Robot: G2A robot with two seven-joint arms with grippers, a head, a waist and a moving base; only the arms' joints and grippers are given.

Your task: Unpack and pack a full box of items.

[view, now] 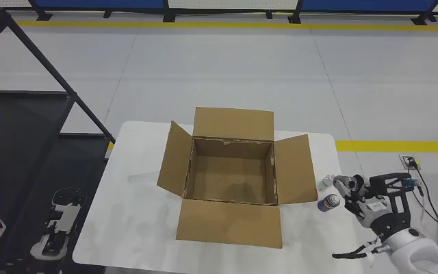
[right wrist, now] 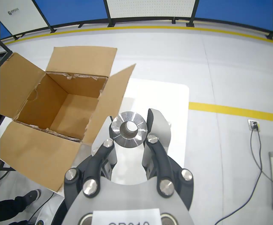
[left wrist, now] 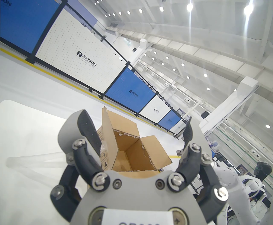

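1. Right wrist view puts the right gripper [right wrist: 130, 127] closest to us, its two fingers [right wrist: 152, 121] clenched on a round metal piece [right wrist: 119, 137] with a hole through its middle, one finger on each side.
2. We see that gripper and the metal piece above the white table [right wrist: 162, 95], near its right edge and just beside the right flap of the cardboard box [right wrist: 85, 85].
3. From the top view we see a small bottle with a pale top [view: 329, 202] standing on the table next to the right gripper. A pale item [view: 326, 181] stands just behind the bottle, too small for us to tell what it is.
4. At the left wrist we see the left gripper [left wrist: 137, 119] released, its fingers spread wide with nothing between them. The top view places it off the table's left edge.
5. Farther out, the box sits in the middle of the table with all four flaps folded outward. We can see its bare cardboard floor and nothing inside.
6. Beyond the table we see a pale grey floor [view: 226, 68] crossed by a yellow line [view: 387, 145].
7. Farthest away, blue and white panels [right wrist: 149, 7] stand in dark frames behind another yellow line.
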